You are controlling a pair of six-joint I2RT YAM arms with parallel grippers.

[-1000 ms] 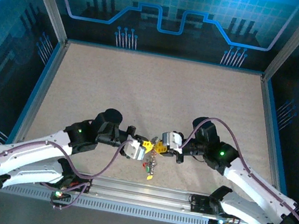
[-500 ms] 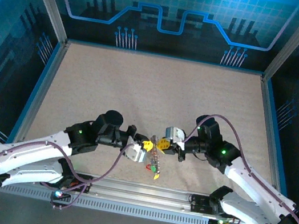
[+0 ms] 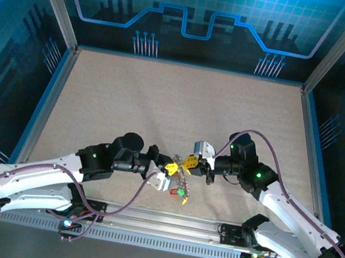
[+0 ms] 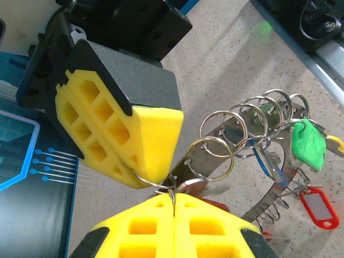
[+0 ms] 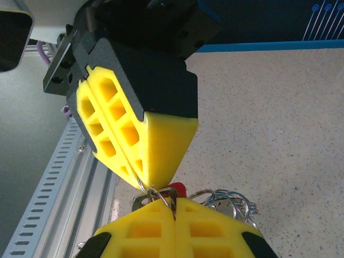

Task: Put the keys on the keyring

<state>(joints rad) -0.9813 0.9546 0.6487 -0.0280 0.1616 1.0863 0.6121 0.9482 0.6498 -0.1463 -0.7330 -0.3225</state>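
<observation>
My two grippers meet tip to tip well above the table near its front edge. The left gripper (image 3: 169,168) (image 4: 173,198) is shut on a thin split ring (image 4: 161,185) at the end of the keyring. The right gripper (image 3: 189,164) (image 5: 173,208) is shut on the end of the keyring (image 4: 236,124) (image 5: 141,201), a dark grey metal band strung with several wire rings. The band curves away and hangs below the tips. The keys hang from it by their coloured heads: green (image 4: 308,145) (image 3: 181,191), red (image 4: 320,207), blue (image 4: 267,161). Another red head (image 5: 178,190) shows behind the right fingertips.
The speckled beige table (image 3: 176,109) stretches behind the grippers. A slotted aluminium rail (image 3: 162,224) (image 5: 59,188) runs along the front edge just below the hanging keys. Blue-lit walls with metal posts (image 3: 53,8) enclose the sides and the back.
Both grippers stayed shut and the right one shifted slightly away from the front rail. The hanging bunch of keys swung right and rose a little with it.
</observation>
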